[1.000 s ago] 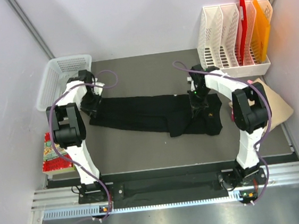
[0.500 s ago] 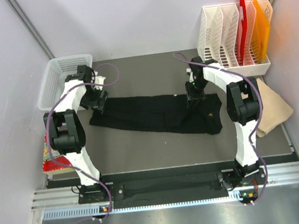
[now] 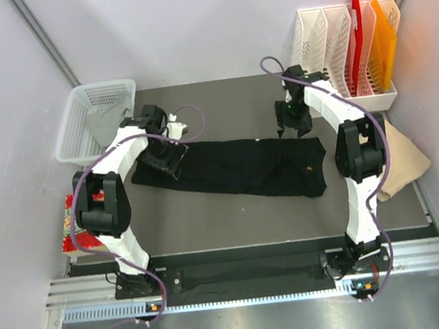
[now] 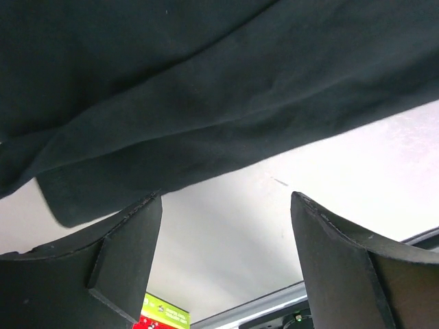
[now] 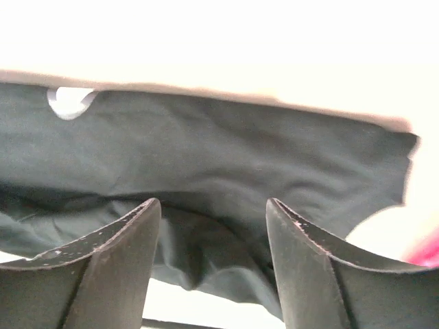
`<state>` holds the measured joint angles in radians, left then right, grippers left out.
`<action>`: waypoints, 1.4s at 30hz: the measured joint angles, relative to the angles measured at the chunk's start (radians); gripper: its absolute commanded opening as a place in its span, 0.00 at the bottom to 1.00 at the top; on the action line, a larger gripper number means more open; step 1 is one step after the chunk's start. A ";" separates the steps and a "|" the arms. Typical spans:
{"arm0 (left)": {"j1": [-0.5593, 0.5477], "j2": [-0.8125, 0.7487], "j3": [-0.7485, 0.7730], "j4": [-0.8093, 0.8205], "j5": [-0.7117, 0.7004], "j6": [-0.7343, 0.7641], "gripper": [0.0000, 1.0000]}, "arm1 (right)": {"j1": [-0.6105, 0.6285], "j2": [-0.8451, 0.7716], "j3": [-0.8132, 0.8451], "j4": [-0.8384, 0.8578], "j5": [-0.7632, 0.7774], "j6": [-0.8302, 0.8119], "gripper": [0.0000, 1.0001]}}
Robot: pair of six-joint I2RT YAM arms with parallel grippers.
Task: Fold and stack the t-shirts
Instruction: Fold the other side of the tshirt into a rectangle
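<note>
The black t-shirt lies folded into a long band across the middle of the table. My left gripper hovers over its left end, open, with nothing between its fingers. In the left wrist view the black t-shirt fills the top and bare table shows between the fingers. My right gripper stands open at the band's far right edge. In the right wrist view the black t-shirt lies spread below the open gripper. A tan t-shirt lies at the right edge.
A white mesh basket stands at the back left. A red patterned packet lies on the table's left side. White file racks with red and orange folders stand at the back right, close to my right arm.
Both grippers have opened and let go of the black t-shirt. The left one moved right over the cloth; the right one drew back toward the far edge. The band's right end now lies flatter.
</note>
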<state>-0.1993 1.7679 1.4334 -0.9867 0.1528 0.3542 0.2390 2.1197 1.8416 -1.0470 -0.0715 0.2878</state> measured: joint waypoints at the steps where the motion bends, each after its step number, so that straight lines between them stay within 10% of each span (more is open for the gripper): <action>1: 0.002 0.009 -0.010 0.005 -0.002 0.002 0.80 | 0.000 -0.008 0.006 -0.001 0.018 -0.003 0.67; 15: 0.043 0.243 0.049 0.082 -0.080 0.033 0.78 | 0.265 -0.360 -0.303 0.020 -0.037 -0.059 0.69; 42: 0.107 0.069 -0.142 0.116 -0.109 0.048 0.77 | 0.312 -0.106 -0.365 0.143 -0.153 -0.030 0.66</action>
<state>-0.0921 1.8374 1.2915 -0.8711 0.0433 0.4023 0.5510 2.0136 1.4765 -0.9035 -0.2249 0.2577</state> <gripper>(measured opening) 0.768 0.663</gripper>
